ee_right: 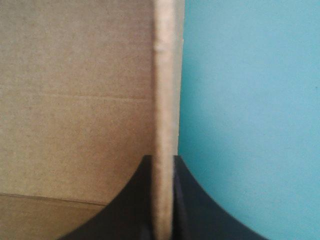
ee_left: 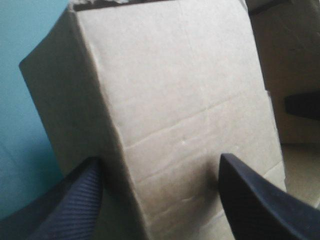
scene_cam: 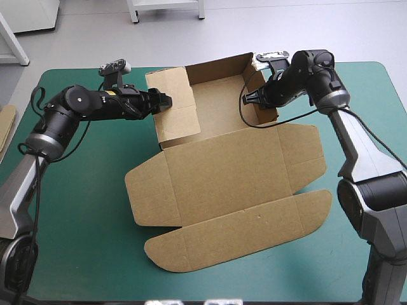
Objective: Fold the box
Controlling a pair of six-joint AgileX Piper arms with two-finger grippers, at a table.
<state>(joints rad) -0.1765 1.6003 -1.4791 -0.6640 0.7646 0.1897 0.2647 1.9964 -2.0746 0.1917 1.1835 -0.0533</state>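
Observation:
The brown box (scene_cam: 222, 165) lies across the middle of the table, its far part raised into walls and its lid with flaps flat toward the front. My left gripper (scene_cam: 164, 101) is at the folded left wall, its fingers open on either side of that board (ee_left: 175, 90). The left gripper (ee_left: 160, 160) has the wall's outer face right ahead of it. My right gripper (scene_cam: 253, 98) is at the upright right wall. In the right wrist view the right gripper (ee_right: 162, 160) is shut on the wall's edge (ee_right: 164, 75), with the box's inside (ee_right: 75, 100) to one side.
The teal-green cover (scene_cam: 82, 210) is bare around the box, at the left and along the front. An edge of more brown board (scene_cam: 6, 127) shows at the table's left edge. The lid's front flap (scene_cam: 241, 235) reaches toward the front edge.

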